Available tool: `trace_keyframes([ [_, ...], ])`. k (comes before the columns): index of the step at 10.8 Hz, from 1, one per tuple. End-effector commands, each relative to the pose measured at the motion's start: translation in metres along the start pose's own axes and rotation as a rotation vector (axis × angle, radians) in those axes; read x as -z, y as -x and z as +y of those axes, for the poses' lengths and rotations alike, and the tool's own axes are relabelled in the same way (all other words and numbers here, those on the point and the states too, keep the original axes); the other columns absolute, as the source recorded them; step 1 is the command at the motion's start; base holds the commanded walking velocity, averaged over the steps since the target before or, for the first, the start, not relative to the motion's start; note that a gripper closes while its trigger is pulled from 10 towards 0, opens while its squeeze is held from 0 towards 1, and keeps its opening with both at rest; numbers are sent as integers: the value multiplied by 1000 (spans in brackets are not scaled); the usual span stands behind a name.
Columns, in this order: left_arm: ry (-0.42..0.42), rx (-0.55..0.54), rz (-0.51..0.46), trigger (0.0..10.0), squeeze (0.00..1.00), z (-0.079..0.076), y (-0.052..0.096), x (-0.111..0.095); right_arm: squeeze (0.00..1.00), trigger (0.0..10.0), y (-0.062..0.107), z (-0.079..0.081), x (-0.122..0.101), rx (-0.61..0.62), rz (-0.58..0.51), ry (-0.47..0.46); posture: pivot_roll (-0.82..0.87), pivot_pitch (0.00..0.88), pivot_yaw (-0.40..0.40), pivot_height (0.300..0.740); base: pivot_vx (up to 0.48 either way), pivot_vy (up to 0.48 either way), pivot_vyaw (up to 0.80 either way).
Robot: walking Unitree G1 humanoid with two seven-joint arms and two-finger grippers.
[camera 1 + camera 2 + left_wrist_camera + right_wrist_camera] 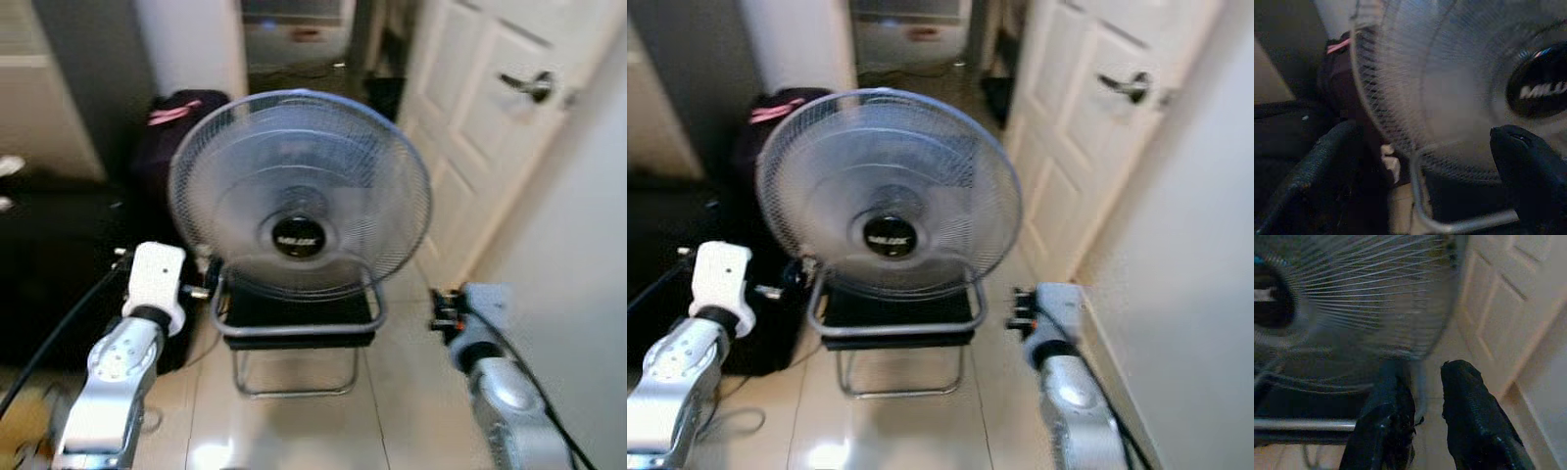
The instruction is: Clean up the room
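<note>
Left eye view: the fan is seen on a black stool by the door, between both grippers. The right gripper is parted beside the frame; the left gripper is spread wide. The fan could be tipped if only one side is gripped.

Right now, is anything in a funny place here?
Yes. The big round fan stands in the middle of the narrow tiled passage, beside the white door, blocking the way through. Both arms are raised toward it, the left gripper and right gripper on either side of its metal frame.
</note>
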State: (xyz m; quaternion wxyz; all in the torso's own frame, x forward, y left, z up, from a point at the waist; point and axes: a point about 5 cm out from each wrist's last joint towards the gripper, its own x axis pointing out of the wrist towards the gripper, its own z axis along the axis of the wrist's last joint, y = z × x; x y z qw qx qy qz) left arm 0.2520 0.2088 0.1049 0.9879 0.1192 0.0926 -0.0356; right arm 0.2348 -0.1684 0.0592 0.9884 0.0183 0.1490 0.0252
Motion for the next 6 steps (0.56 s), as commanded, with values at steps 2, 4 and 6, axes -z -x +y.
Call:
trace_keyframes([
  [2, -20, -16, -17, 10000, 0, 3, 1, -3, 0, 10000, 1, 0, -3, -2, -17, -3, 53, 0, -23, 740, 0, 0, 0],
  [4, -20, -16, -17, 10000, 0, 3, 1, -3, 0, 10000, 1, 0, -3, -2, -17, -3, 53, 0, -23, 740, 0, 0, 0],
  [6, -20, -16, -17, 10000, 0, 3, 1, -3, 0, 10000, 1, 0, -3, -2, -17, -3, 53, 0, -23, 740, 0, 0, 0],
])
